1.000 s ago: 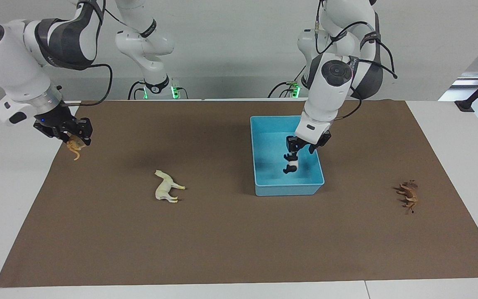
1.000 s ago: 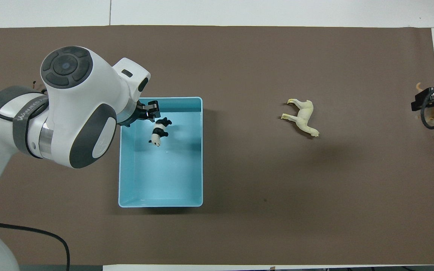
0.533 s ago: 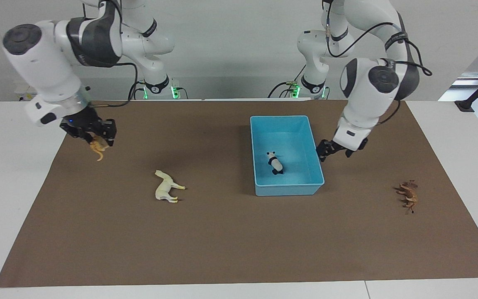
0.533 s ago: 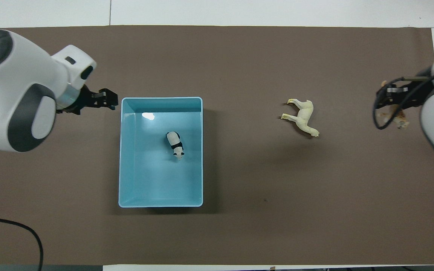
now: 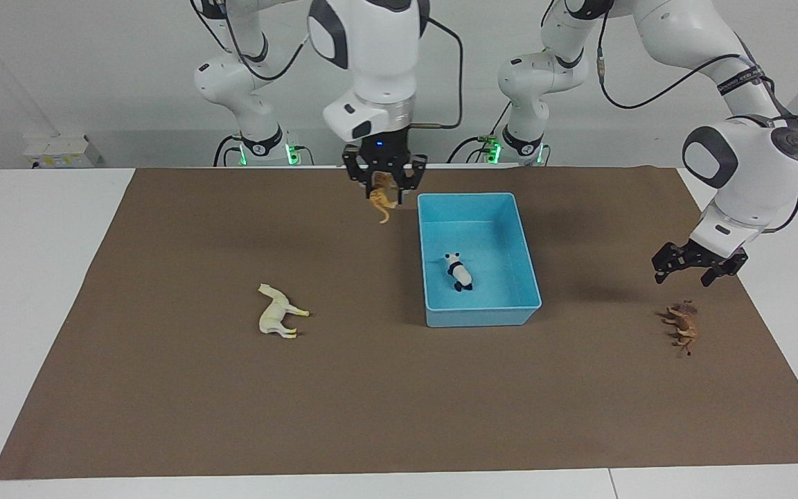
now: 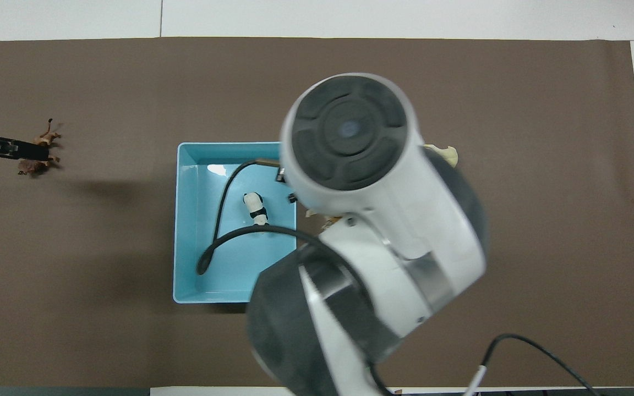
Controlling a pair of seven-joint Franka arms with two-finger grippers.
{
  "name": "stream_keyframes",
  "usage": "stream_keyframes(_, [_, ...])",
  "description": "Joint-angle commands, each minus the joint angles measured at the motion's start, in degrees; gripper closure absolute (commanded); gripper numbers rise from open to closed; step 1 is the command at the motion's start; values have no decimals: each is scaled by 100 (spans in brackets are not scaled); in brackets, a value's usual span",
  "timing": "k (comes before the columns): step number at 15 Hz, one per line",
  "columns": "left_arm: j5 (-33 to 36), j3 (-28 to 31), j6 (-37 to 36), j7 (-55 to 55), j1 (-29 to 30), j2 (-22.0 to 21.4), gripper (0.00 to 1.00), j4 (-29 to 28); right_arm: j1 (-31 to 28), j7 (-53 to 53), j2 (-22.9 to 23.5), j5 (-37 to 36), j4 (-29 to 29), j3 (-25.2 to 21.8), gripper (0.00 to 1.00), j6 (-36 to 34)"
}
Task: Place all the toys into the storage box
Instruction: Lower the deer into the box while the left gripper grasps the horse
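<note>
My right gripper [image 5: 383,188] is shut on the orange striped tiger [image 5: 382,202] and holds it in the air over the mat, just beside the light blue storage box [image 5: 482,315]. The black-and-white panda [image 5: 460,272] lies inside the box and also shows in the overhead view [image 6: 255,208]. My left gripper [image 5: 683,276] is open and empty, up in the air over the brown lion. The cream-white horse [image 5: 278,313] lies on its side on the mat toward the right arm's end. In the overhead view my right arm hides most of the horse.
A brown mat [image 5: 399,402] covers most of the white table [image 5: 25,277]. In the overhead view the right arm's elbow and cable [image 6: 223,220] cover part of the box [image 6: 180,220] and the mat beside it.
The left gripper let the panda fall into the box and swung to over the brown animal. The right gripper carried the tiger from its end of the table to beside the box.
</note>
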Motion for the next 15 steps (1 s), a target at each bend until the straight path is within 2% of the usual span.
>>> stream_keyframes(1, [8,-83,185,402,247,240,0,116,472,552,654,-37,615,-71,100,336])
stream_keyframes(4, [61,-65,580,605,327,750,0,275,851,667,1285,-55,658,-89,100,907])
stream_keyframes(7, [52,-65,730,905,424,847,0,249,809,694,1357,7,606,-80,100,1182])
stream_keyframes(8, [43,-65,783,896,433,926,0,258,808,703,1357,50,606,-80,90,1182])
stream_keyframes(9, [43,-65,827,896,441,962,0,240,817,703,1357,112,606,-89,1,1165])
stream_keyframes(12, [61,-65,958,914,442,1041,0,126,808,746,1349,112,614,-89,0,1016])
stream_keyframes(15, [61,-56,1239,905,398,1085,0,-111,686,764,1305,95,632,-185,0,498])
